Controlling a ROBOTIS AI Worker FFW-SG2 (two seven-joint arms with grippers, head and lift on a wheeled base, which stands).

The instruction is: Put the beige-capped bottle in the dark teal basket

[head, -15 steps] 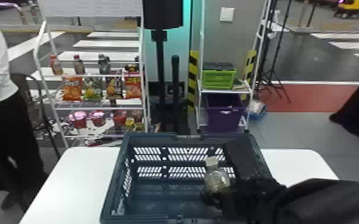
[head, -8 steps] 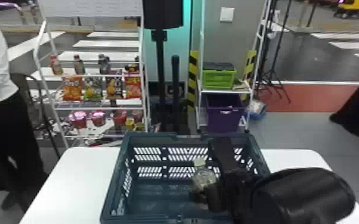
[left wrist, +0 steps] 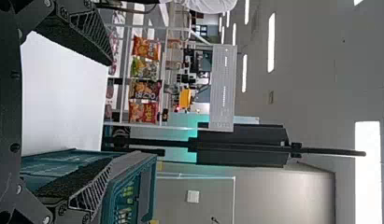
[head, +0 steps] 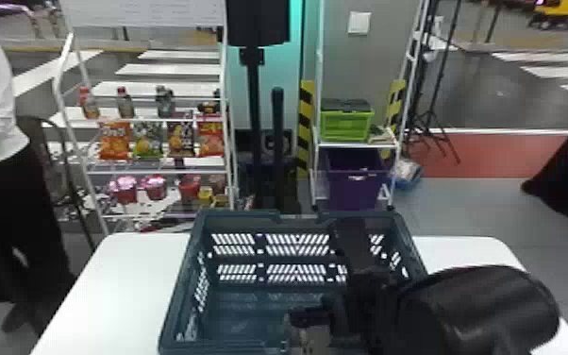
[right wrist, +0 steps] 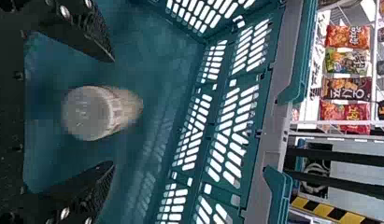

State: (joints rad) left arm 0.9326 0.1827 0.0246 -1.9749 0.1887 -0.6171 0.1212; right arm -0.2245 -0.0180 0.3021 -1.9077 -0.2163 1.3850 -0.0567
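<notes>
Beige-capped bottle (right wrist: 89, 113) at about half past five inside the dark teal basket (head: 240, 216), its near part, cap towards the wrist camera. The right gripper (head: 321, 317) is spread wide around it, with a visible gap between the bottle and either finger; its arm comes in from four o'clock. The left gripper (left wrist: 109, 112) also gapes wide, nothing between its fingers but a view of the white table (head: 132, 283), which spreads out to nine and three o'clock around the basket. Beyond, at eleven, a white rack (head: 122, 171) carries snack bags (head: 114, 140), small bottles and red tubs; at one, a green crate (head: 344, 125) sits above a purple bin (head: 354, 189).
</notes>
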